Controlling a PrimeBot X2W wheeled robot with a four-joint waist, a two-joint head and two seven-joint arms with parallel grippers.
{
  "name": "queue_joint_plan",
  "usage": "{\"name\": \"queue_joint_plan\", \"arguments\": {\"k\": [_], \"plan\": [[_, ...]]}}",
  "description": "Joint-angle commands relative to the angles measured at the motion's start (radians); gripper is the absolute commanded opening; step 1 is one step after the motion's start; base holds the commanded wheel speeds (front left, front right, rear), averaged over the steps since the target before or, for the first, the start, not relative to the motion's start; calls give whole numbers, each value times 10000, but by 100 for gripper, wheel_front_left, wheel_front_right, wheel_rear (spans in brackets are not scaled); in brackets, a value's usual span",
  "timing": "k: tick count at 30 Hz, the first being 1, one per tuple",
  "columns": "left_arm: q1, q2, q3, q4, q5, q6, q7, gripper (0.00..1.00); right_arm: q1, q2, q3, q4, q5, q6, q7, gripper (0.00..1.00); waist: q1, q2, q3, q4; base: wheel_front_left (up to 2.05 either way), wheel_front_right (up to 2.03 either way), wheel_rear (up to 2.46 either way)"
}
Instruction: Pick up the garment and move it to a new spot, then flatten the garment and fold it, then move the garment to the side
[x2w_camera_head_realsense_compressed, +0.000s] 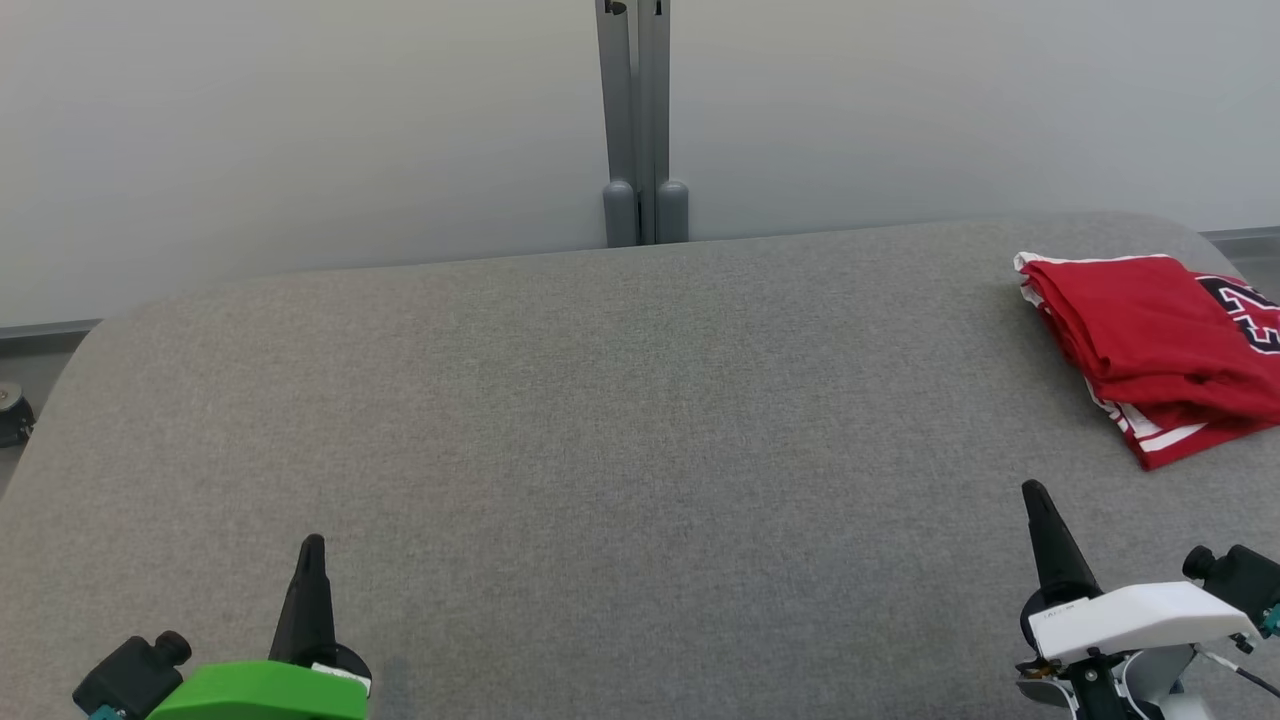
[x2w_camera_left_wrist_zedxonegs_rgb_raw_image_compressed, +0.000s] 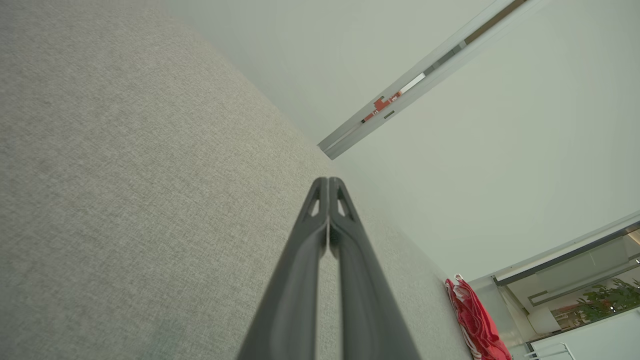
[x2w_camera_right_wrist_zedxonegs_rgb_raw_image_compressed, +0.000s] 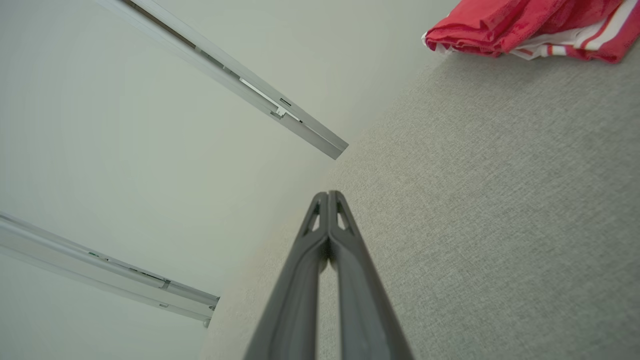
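The garment (x2w_camera_head_realsense_compressed: 1150, 345) is a red jersey with white trim and dark numerals, folded into a compact stack at the far right of the grey table (x2w_camera_head_realsense_compressed: 600, 420); it also shows as the garment (x2w_camera_left_wrist_zedxonegs_rgb_raw_image_compressed: 475, 320) and the garment (x2w_camera_right_wrist_zedxonegs_rgb_raw_image_compressed: 525, 25) in the wrist views. My left gripper (x2w_camera_head_realsense_compressed: 312, 545) rests low at the near left, fingertips pressed together with nothing between them, as the left gripper (x2w_camera_left_wrist_zedxonegs_rgb_raw_image_compressed: 328, 181) shows. My right gripper (x2w_camera_head_realsense_compressed: 1032, 490) sits at the near right, a short way in front of the jersey and apart from it, also shut and empty, as the right gripper (x2w_camera_right_wrist_zedxonegs_rgb_raw_image_compressed: 328, 194) shows.
A pale wall with a grey vertical post (x2w_camera_head_realsense_compressed: 640, 120) stands right behind the table's far edge. The table's rounded corners (x2w_camera_head_realsense_compressed: 110, 325) fall away at left and right. The jersey runs past the right edge of the head view.
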Motion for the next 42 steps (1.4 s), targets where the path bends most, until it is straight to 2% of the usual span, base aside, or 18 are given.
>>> {"name": "queue_joint_plan", "arguments": {"k": [1, 19, 42], "plan": [[-323, 110, 73, -37, -323, -106, 64, 0, -273, -2, -64, -62, 312, 7, 71, 0, 0, 0, 13, 1, 0, 0, 0], [-783, 202, 293, 266, -2377, -320, 480, 0, -623, 35, -268, 133, 2225, 6, 532, 0, 0, 0, 178, 7, 0, 0, 0], [-1274, 289, 553, 584, -4501, -546, 940, 0, -988, 77, -490, 345, 4239, 5, 1016, 0, 0, 0, 384, 16, 0, 0, 0]]}}
